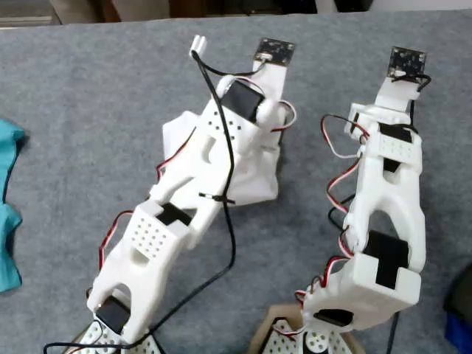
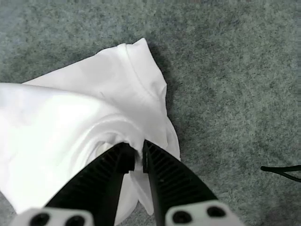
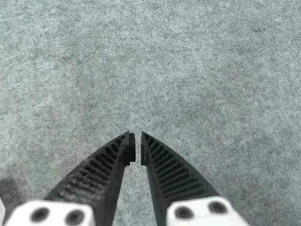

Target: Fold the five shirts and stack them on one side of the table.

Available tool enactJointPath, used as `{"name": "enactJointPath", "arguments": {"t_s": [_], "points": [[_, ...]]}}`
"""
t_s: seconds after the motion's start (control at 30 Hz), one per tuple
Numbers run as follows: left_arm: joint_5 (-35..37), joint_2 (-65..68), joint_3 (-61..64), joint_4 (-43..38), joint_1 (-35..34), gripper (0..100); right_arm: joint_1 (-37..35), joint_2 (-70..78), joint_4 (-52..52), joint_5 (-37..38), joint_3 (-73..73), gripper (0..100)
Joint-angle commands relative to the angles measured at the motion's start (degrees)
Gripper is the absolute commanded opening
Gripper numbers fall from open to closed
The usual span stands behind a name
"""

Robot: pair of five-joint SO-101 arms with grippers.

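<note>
A crumpled white shirt (image 2: pixel 70 122) lies on the grey carpeted table (image 2: pixel 235 70). My left gripper (image 2: pixel 138 157) is shut on a fold of its fabric near the shirt's edge. From the high view the left arm (image 1: pixel 214 155) stretches over the white shirt (image 1: pixel 258 184) and hides most of it. My right gripper (image 3: pixel 138 149) is shut with nothing between its fingers, pointing down at bare carpet (image 3: pixel 188 56). The right arm (image 1: pixel 387 192) stands to the right of the shirt, apart from it.
A teal shirt (image 1: pixel 7 214) lies at the table's left edge. Something dark blue (image 1: pixel 461 310) pokes in at the lower right edge. A black cable (image 2: pixel 282 172) hangs from the right arm. Open carpet spreads at the back left.
</note>
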Motion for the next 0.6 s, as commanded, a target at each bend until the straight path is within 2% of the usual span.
{"name": "enactJointPath", "arguments": {"t_s": [0.0, 0.57], "points": [[0.4, -0.5, -3.6, -0.6, 1.5, 2, 1.0, -0.4, -1.1, -0.4, -0.8, 4.1], [0.4, 1.1, -3.8, -0.7, 2.7, 4, 1.0, -0.4, -1.1, -0.3, -0.7, 4.1]]}}
